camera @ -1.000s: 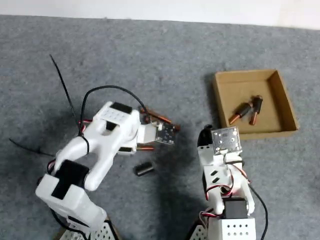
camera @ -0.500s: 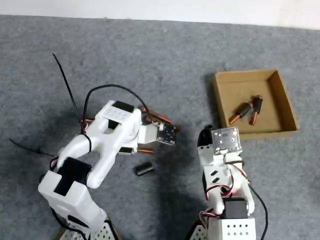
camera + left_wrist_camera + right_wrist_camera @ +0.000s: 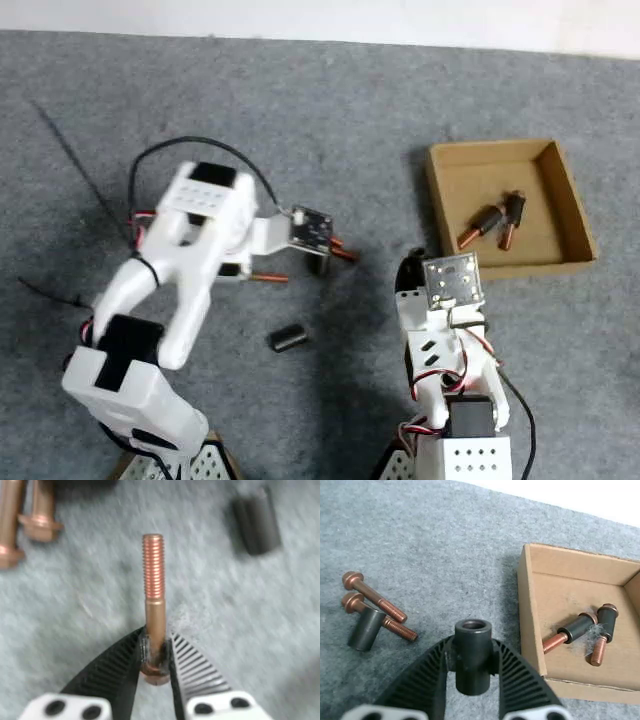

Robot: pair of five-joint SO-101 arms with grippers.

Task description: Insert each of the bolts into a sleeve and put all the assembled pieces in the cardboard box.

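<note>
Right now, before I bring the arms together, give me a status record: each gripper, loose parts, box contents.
left gripper: shut on bolt, held at its head end, threads free
right gripper: shut on sleeve, bore open
loose bolts: two, side by side
loose sleeves: two, one at those bolts, one apart
cardboard box: two assembled pieces

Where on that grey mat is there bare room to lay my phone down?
The widest bare stretch of mat lies at the far side, beyond both arms. Another lies nearer than the cardboard box, beside the right arm. Between the arms it is crowded: two loose bolts, two lying sleeves and the left gripper holding a bolt.
</note>
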